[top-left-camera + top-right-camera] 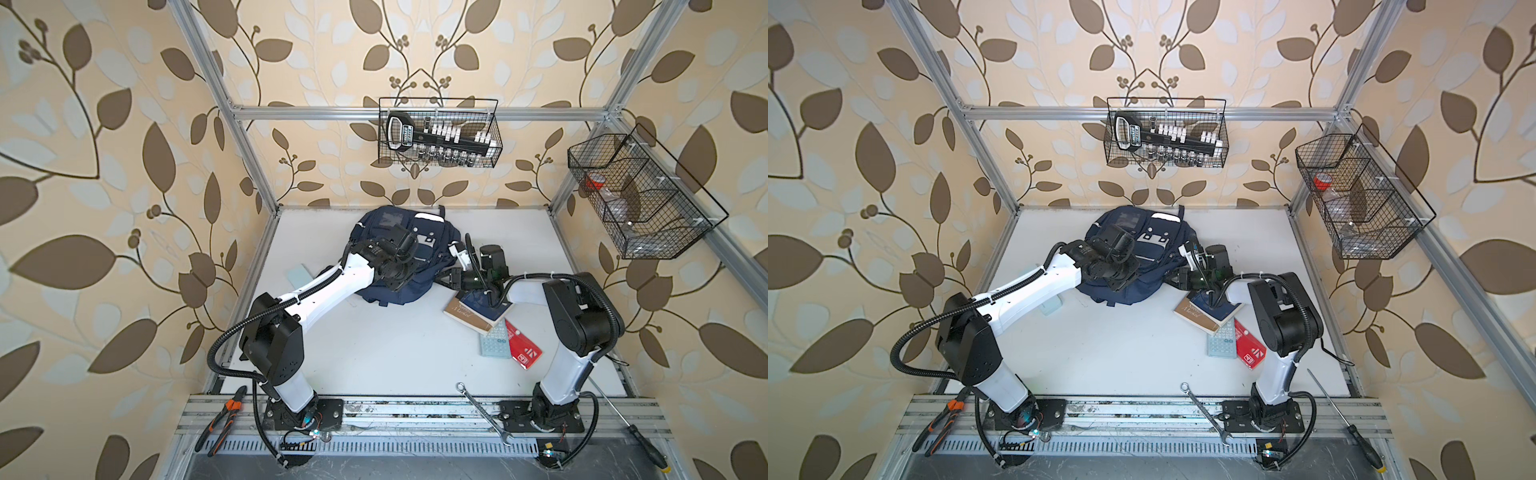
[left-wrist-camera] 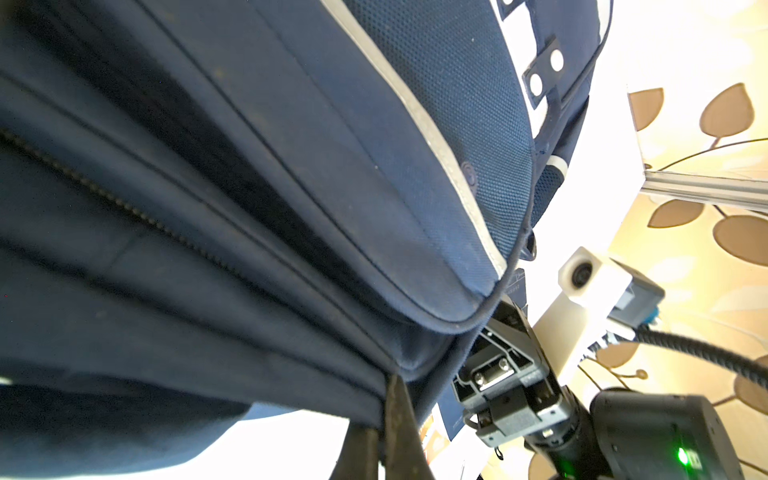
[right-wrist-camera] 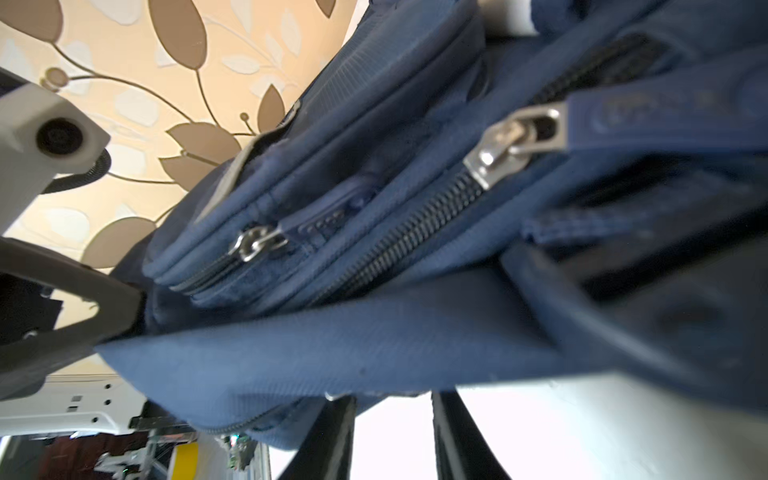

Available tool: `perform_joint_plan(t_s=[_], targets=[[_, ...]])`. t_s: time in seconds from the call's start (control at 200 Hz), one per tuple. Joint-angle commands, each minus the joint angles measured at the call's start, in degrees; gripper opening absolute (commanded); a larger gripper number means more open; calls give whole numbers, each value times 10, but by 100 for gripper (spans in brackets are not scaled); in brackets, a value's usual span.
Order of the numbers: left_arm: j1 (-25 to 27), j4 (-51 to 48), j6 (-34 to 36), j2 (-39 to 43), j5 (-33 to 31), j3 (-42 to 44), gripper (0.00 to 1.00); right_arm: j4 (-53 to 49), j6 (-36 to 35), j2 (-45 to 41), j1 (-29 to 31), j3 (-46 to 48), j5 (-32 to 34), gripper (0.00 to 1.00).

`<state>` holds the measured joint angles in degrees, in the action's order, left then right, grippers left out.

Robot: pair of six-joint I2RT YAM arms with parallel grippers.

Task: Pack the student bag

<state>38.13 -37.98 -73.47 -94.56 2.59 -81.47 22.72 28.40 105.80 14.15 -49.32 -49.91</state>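
A black wire basket (image 1: 438, 99) hangs on the back wall with a socket set (image 1: 440, 139) inside. Another wire basket (image 1: 665, 255) hangs on the side wall. At the front edge of the worktop (image 1: 374, 353) lie orange-handled pliers (image 1: 224, 417), a wrench (image 1: 484, 413) and a screwdriver (image 1: 642, 440).

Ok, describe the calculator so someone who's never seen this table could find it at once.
On the white table, go from the navy student bag toward the robot's right, past the two stacked books. The calculator lies flat at their near corner: pale blue-grey with rows of small keys, unlike the bright red pack alongside it.
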Motion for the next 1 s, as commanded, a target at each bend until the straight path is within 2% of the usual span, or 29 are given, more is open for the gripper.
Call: perform_joint_plan(t_s=[0.0, 0.2, 0.37, 0.455, 0.55, 0.74, 0.82, 0.995], targets=[[-2, 22, 13, 39, 18, -34, 0, 25, 8, 12, 2, -12, -49, 37], [-4, 28, 12, 39, 23, -32, 0, 48, 22, 11, 1, 9, -53, 26], [-7, 27, 15, 41, 18, -29, 0, 46, 14, -12, -2, 32, -25, 10], [-9, 29, 15, 43, 16, -24, 0, 35, 7, -30, -7, 49, -1, 6], [-9, 30, 18, 47, 12, -19, 0, -14, -18, -57, -8, 59, 58, 0], [-10, 33, 24, 53, -5, -8, 0, -113, -56, -124, 6, 72, 190, 0], [-9, 39, 29, 53, -12, 0, 0, -172, -69, -144, 20, 63, 249, 0], [-17, 24, 68, 49, -41, -2, 0, -260, -71, -199, 78, 55, 333, 0]])
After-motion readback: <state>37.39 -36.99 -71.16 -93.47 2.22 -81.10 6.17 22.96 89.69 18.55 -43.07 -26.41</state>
